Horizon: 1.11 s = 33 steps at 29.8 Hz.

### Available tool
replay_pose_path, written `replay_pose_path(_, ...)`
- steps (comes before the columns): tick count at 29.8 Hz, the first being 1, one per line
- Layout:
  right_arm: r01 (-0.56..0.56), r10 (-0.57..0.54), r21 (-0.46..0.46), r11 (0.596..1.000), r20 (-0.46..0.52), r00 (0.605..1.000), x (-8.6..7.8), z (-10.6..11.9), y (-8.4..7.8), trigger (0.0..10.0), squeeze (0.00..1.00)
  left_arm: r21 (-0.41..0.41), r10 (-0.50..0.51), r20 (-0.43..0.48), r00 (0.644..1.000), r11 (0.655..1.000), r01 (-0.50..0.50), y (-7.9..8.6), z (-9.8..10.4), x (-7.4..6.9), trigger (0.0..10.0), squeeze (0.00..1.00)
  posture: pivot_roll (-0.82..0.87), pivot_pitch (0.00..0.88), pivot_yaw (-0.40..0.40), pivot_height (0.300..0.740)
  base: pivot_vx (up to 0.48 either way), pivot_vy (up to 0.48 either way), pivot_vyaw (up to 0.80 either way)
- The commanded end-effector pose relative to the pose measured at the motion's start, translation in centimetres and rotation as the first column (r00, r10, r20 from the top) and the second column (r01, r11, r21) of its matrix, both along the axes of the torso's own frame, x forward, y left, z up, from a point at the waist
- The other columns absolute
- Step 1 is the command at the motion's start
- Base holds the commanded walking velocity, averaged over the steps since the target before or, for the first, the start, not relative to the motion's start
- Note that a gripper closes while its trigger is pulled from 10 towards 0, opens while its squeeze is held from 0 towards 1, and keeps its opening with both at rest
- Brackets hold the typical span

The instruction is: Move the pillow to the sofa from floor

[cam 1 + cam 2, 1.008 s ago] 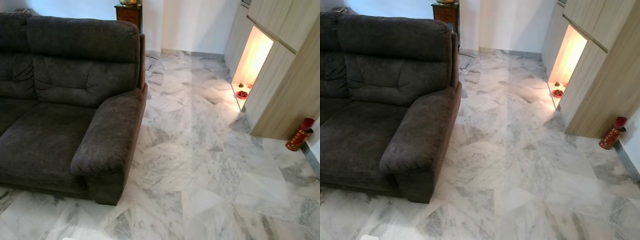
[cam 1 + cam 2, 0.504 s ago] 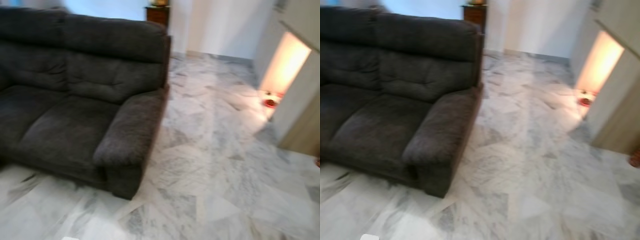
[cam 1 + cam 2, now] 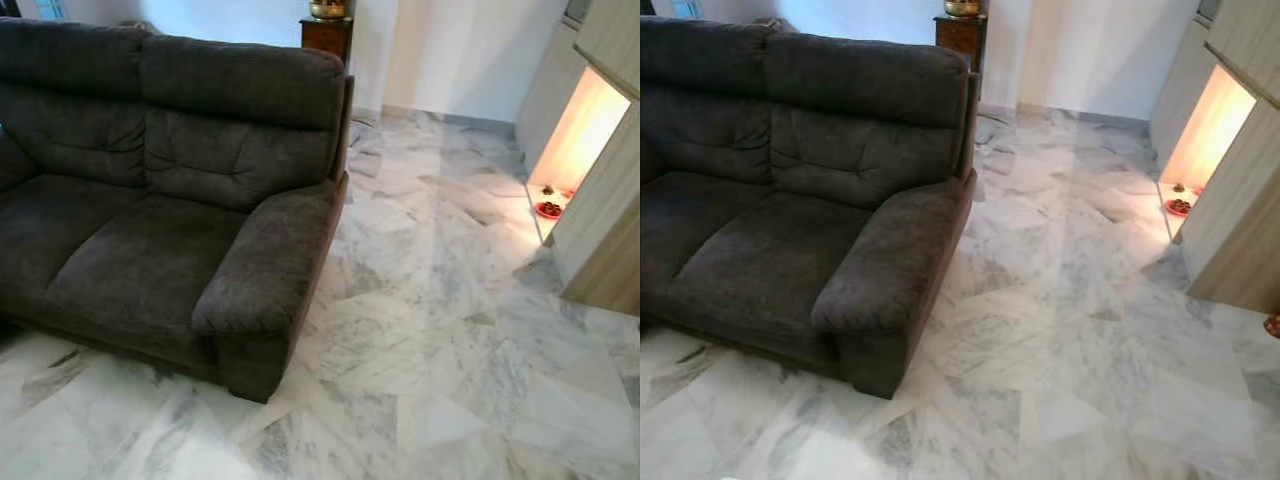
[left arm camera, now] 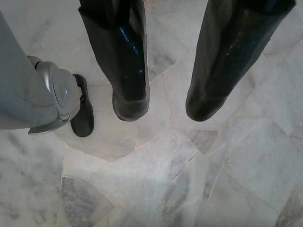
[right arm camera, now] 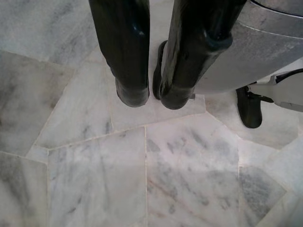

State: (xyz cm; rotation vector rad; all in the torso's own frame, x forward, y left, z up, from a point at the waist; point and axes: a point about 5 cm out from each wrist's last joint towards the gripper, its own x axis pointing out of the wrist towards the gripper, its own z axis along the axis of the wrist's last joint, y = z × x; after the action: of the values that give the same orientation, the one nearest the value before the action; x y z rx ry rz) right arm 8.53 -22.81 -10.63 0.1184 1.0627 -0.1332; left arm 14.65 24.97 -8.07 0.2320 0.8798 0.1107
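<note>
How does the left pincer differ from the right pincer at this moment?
The left pincer has its fingers spread wide apart; the right pincer has its fingers close together, with only a narrow gap. Both are empty, black and point down at the marble floor.

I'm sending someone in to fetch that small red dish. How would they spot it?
Start from the dark grey sofa and cross the marble floor to the wooden cabinets opposite. The small red dish sits in the warmly lit niche at their base, the only red thing there.
</note>
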Motion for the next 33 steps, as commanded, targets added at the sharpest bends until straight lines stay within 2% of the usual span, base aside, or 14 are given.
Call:
replay_pose_path(1,0.140,-0.148,0.064,0.988,0.153,0.977,10.10,2.69,2.09,10.0,0.00,-0.132,0.036,-0.062,0.997,0.990,-0.044,-1.03,0.09,2.03,10.0,0.00,0.10,0.021,-0.017,0.740,0.000,0.000,0.00)
replay_pose_path(31,0.134,-0.141,0.057,0.989,0.148,0.979,10.05,2.66,2.07,10.0,0.00,-0.130,0.039,-0.061,0.997,0.990,-0.046,-0.95,0.13,2.05,10.0,0.00,0.10,0.020,-0.018,0.740,0.000,0.000,0.00)
replay_pose_path(33,0.141,-0.146,0.046,0.989,0.163,0.976,10.25,2.83,1.78,10.0,0.00,-0.128,0.052,-0.033,0.998,0.990,-0.056,-0.88,0.40,2.55,10.0,0.00,0.09,0.043,-0.025,0.740,0.000,0.000,0.00)
